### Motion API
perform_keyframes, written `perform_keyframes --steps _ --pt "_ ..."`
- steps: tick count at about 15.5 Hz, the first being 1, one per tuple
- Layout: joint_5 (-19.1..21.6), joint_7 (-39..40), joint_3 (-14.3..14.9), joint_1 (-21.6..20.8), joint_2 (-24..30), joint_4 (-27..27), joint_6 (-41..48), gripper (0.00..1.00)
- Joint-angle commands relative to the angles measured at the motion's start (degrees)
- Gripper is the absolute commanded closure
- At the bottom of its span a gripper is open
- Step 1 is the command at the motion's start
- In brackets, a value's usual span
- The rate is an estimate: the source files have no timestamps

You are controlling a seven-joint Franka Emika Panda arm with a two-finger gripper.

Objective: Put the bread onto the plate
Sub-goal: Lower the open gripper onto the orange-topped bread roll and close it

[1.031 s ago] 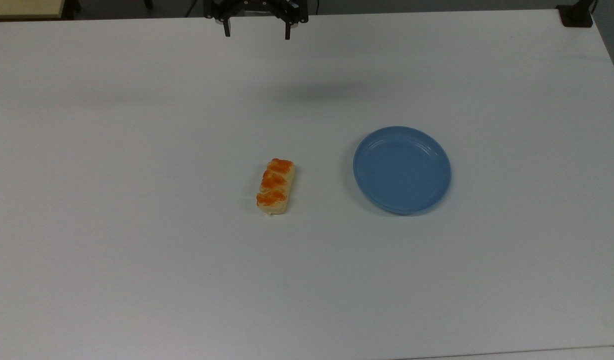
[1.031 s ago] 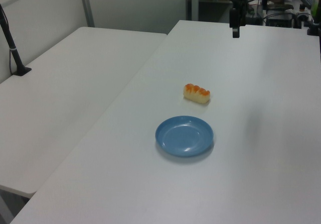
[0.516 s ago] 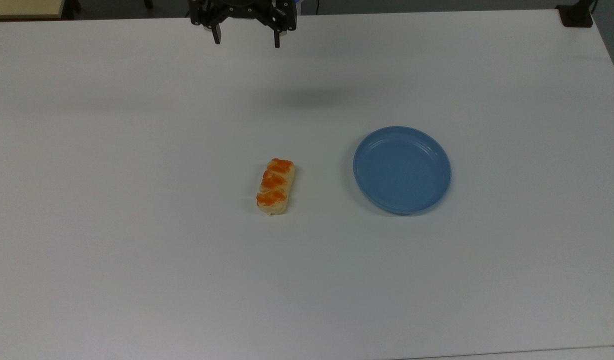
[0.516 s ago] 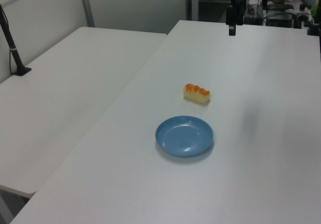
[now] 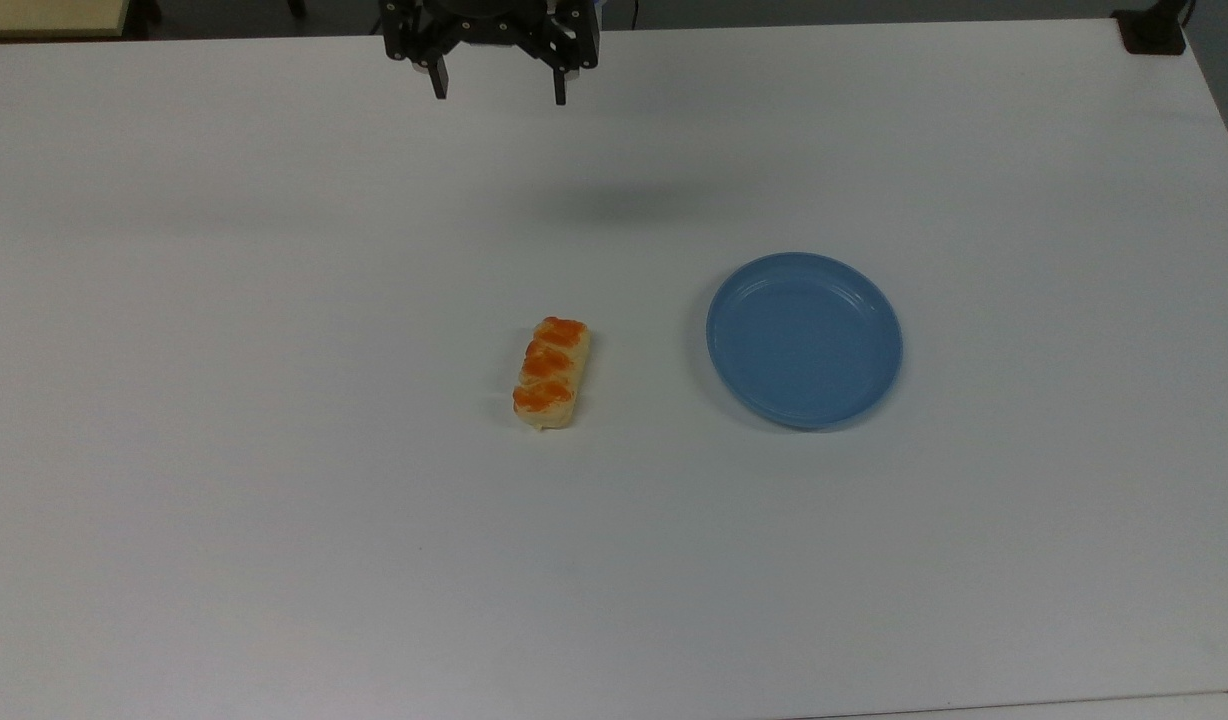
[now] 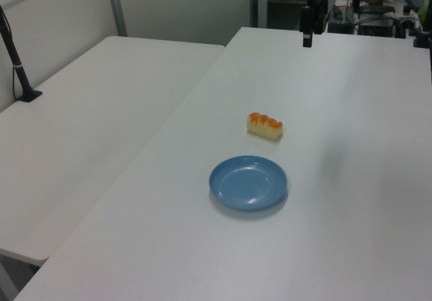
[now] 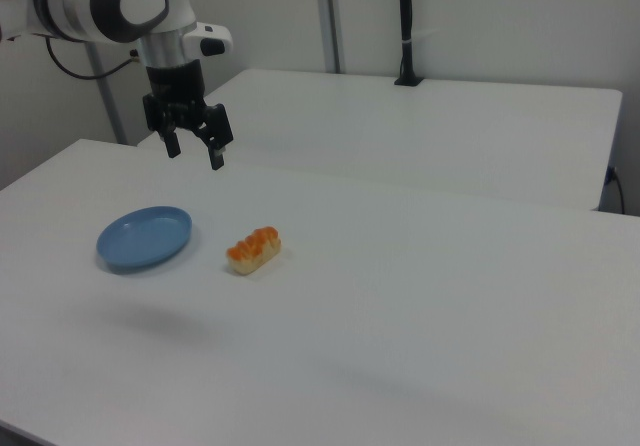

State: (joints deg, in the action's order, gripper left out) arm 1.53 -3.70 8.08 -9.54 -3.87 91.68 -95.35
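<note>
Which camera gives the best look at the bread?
The top view: the bread lies near the centre, its orange lumps seen from above. The left view and right view show it smaller, side-on.

Top view overhead, left and right views oblique, opposite sides

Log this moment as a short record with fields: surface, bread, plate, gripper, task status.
surface: white table
bread: small oblong pale-yellow bun with orange-browned lumps on top, lying flat on the table, apart from the plate, on the top view's left of it
plate: round shallow blue plastic plate with a raised rim, nothing on it
gripper: black two-finger gripper, fingers spread, holding nothing, raised above the table, far from the bun
task status: bun not yet grasped, not on the plate
</note>
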Motion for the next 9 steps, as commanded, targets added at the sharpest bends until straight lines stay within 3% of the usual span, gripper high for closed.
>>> perform_keyframes --steps 1,9 --pt "1.9 -1.57 1.06 -0.22 -1.67 -0.45 -3.17 0.0" --pt "1.64 -6.5 1.41 -1.18 -13.35 -0.1 -16.08 0.0"
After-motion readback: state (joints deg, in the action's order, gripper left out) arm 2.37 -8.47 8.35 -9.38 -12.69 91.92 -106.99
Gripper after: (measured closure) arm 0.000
